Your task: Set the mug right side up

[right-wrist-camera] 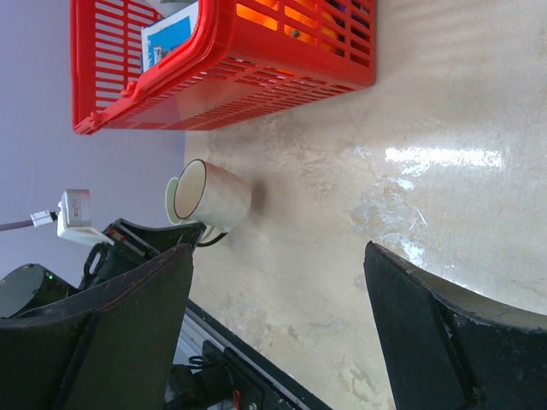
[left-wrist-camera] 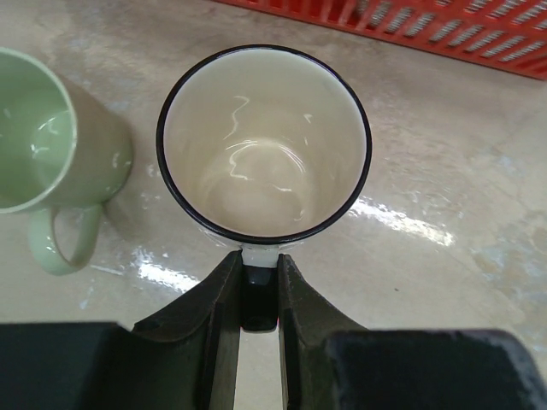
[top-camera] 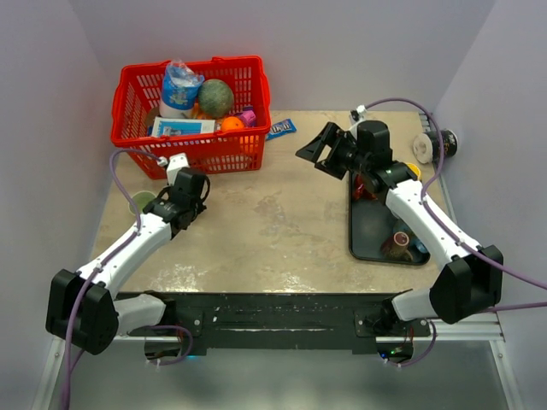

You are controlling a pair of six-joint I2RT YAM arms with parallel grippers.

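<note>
A cream black-rimmed mug (left-wrist-camera: 265, 145) is held mouth-up above the worktop (left-wrist-camera: 444, 171), so the task looks nearly done. The left hand (left-wrist-camera: 258, 263) pinches its handle; the right hand (right-wrist-camera: 275, 256) is wide and empty.

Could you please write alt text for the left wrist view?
A cream mug with a black rim is held upright, mouth open to the camera, the left gripper shut on its near side. A green mug stands beside it on the table, a red basket beyond.
</note>
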